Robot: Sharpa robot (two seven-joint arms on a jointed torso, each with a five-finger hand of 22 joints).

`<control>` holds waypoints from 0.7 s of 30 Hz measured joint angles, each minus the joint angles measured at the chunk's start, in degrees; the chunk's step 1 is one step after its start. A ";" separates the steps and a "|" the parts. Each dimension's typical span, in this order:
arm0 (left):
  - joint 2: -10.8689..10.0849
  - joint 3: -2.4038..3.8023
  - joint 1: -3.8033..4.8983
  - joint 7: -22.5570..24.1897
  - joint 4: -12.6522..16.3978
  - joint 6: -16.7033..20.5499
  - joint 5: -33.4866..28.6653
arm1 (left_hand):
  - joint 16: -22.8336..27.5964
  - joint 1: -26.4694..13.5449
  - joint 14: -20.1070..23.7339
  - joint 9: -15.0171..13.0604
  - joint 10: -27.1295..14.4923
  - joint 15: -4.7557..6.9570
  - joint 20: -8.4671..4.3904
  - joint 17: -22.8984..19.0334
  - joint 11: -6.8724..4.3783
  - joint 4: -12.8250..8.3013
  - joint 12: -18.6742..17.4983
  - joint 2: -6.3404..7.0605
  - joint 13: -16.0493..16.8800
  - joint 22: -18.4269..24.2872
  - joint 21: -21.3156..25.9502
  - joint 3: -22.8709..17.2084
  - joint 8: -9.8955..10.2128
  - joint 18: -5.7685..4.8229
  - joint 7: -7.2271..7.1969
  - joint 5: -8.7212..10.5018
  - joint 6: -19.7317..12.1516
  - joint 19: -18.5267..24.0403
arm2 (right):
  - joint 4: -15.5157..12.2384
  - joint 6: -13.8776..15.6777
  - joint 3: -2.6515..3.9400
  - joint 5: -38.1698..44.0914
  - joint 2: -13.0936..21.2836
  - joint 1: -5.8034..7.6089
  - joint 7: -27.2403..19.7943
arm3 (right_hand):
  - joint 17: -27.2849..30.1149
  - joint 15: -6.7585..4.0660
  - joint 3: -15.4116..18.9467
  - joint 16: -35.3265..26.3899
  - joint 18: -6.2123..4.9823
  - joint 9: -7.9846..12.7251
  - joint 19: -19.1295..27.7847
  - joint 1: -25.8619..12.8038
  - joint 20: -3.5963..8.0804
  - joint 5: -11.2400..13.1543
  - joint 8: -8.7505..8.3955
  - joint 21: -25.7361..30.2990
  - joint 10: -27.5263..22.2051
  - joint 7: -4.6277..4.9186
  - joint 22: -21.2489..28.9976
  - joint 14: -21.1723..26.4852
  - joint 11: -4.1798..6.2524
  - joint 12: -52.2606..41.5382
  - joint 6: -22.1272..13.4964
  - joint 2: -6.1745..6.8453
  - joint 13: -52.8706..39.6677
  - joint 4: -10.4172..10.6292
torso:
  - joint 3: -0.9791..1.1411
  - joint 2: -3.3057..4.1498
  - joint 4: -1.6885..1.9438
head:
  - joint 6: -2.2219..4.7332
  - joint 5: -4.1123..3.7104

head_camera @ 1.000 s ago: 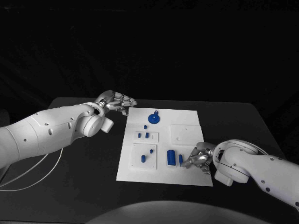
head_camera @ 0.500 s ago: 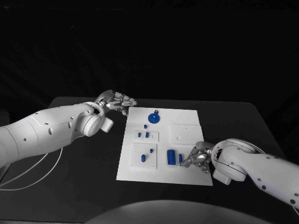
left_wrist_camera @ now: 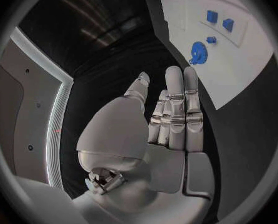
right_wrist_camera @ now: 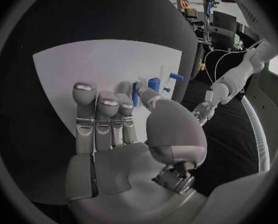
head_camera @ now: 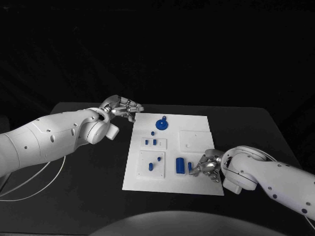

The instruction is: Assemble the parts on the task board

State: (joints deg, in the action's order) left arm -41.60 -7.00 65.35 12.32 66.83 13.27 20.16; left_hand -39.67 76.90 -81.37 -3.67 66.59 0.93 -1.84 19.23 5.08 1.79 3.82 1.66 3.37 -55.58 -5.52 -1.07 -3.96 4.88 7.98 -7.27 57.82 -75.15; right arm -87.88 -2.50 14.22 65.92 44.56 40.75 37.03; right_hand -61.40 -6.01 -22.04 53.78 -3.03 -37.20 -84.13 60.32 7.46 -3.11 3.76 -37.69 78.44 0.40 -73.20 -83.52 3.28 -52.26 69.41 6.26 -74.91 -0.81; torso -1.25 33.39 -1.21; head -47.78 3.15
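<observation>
The white task board (head_camera: pixel 193 147) lies mid-table. On it are a round blue part with a stem (head_camera: pixel 162 123), small blue parts (head_camera: pixel 150 142) in a raised block, a blue cylinder (head_camera: pixel 179 165) and a slim blue part (head_camera: pixel 191 167). My right hand (head_camera: pixel 208 166) is low over the board's near right corner. In the right wrist view its thumb (right_wrist_camera: pixel 150 98) is beside the slim blue part (right_wrist_camera: pixel 136 92), with the cylinder (right_wrist_camera: pixel 153 83) just beyond. My left hand (head_camera: pixel 122 106) hovers off the board's far left corner, fingers straight, holding nothing. The left wrist view shows that hand (left_wrist_camera: pixel 173 109), the board (left_wrist_camera: pixel 238 69) and the round part (left_wrist_camera: pixel 199 52).
The black table (head_camera: pixel 93 167) extends to the left and right of the board. A thin white cable (head_camera: pixel 37 182) trails across the table's left side under my left arm.
My right hand has stayed beside the slim blue part. My left hand has not moved.
</observation>
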 measured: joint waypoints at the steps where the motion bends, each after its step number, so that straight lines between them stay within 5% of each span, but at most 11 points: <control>1: 0.01 0.00 0.00 0.00 -0.01 -0.01 0.00 | 0.00 0.00 0.00 0.00 0.00 0.00 0.00 0.00 0.00 0.00 0.00 0.00 0.00 0.00 0.00 0.00 0.00 0.00 0.00 0.00 0.00 0.00 | 0.00 0.01 0.00 0.00 0.03 0.00 0.00 | 0.00 0.00 0.04 0.00 0.00 -0.01 0.00 -0.55 0.00 0.00 0.00 0.00 0.00 0.00 0.00 0.00 0.00 0.00 0.00 0.08 0.00 0.47 | 0.00 0.00 0.00 | 0.02 -0.04; 10: 0.10 0.00 0.00 -0.01 -0.19 -0.02 0.03 | 0.00 0.00 0.00 0.00 0.00 0.00 0.00 0.00 0.00 0.00 0.00 0.00 0.00 0.00 0.00 0.00 0.00 0.00 0.00 0.00 0.00 0.00 | -0.16 0.21 0.28 -0.95 1.10 -0.05 -0.49 | 0.08 0.00 0.70 0.00 -0.01 -0.45 0.00 -4.06 0.00 0.00 0.00 0.00 0.00 0.22 0.05 0.00 0.00 0.00 0.22 3.21 0.00 4.08 | 0.00 -0.02 -0.07 | 0.39 -0.20; 13: 0.21 0.00 0.00 0.05 -0.40 0.00 0.04 | 0.00 0.00 0.00 0.00 0.00 0.00 0.00 0.00 0.00 0.00 0.00 0.00 0.00 0.00 0.00 0.00 0.00 0.01 0.00 0.00 0.00 0.00 | 0.05 0.43 1.26 -1.91 1.40 -0.08 -1.03 | 0.08 0.00 7.62 0.00 0.00 -0.45 0.00 -5.48 0.00 0.00 0.00 0.03 0.00 0.24 0.13 0.00 0.00 -0.23 0.21 3.17 0.00 7.37 | 0.01 -0.05 -0.09 | 0.66 -0.29; 15: 0.31 0.00 0.00 0.11 -0.66 0.04 0.04 | 0.00 0.00 0.00 0.00 0.00 0.00 0.00 0.00 0.00 0.00 0.00 0.00 0.00 0.00 0.00 0.00 0.00 0.00 0.00 0.00 0.00 0.00 | 0.46 0.59 2.24 -2.74 1.58 -0.06 -1.52 | 0.05 0.00 14.55 0.00 0.00 -0.45 0.00 -3.42 0.00 0.00 0.00 0.22 0.00 0.61 0.20 0.00 0.00 -0.23 -0.16 1.55 0.00 9.54 | 0.03 -0.09 -0.09 | 0.91 -0.35; 19: 0.52 0.00 0.00 0.25 -1.30 0.13 0.03 | 0.00 0.00 0.00 0.00 0.00 0.00 0.00 0.00 0.00 0.00 0.00 0.00 0.00 0.00 0.00 0.00 0.00 0.01 0.00 0.00 0.00 0.00 | 1.67 0.82 3.97 -4.49 1.78 0.12 -2.61 | 0.03 0.01 30.22 0.00 0.00 -0.65 0.00 -1.38 0.00 0.00 0.00 0.22 -0.01 0.69 0.28 0.00 0.00 -0.23 -0.94 -4.27 0.00 7.48 | 0.04 -0.13 -0.09 | 1.51 -0.55; 21: 0.62 0.00 0.00 0.37 -1.68 0.23 -0.03 | 0.00 0.00 0.00 0.00 0.01 0.00 0.00 0.00 0.00 0.00 0.00 0.00 0.00 0.00 0.00 0.00 0.00 0.01 0.00 0.00 0.00 0.00 | 2.65 0.91 4.60 -5.53 1.76 0.44 -3.36 | 0.06 0.00 32.35 -0.22 0.00 -0.48 0.00 -0.89 0.00 0.00 0.00 0.46 -0.03 0.74 0.31 0.00 -0.03 -0.23 -1.18 -5.10 0.00 6.85 | 0.04 -0.15 -0.09 | 2.03 -0.69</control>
State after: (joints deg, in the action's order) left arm -40.98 -7.00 65.35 12.70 65.15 13.50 20.13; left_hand -39.67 76.90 -81.37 -3.67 66.59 0.92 -1.84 19.23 5.09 1.80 3.82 1.66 3.37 -55.58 -5.52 -1.07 -3.96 4.88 7.97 -7.27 57.82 -75.15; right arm -85.23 -1.59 18.82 60.40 46.32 41.18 33.67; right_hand -61.34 -6.01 10.31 53.56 -3.03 -37.68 -84.13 59.43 7.46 -3.11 3.76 -37.23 78.40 1.14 -72.89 -83.51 3.25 -52.49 68.23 1.16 -74.91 6.05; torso -1.20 33.23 -1.30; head -45.75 2.47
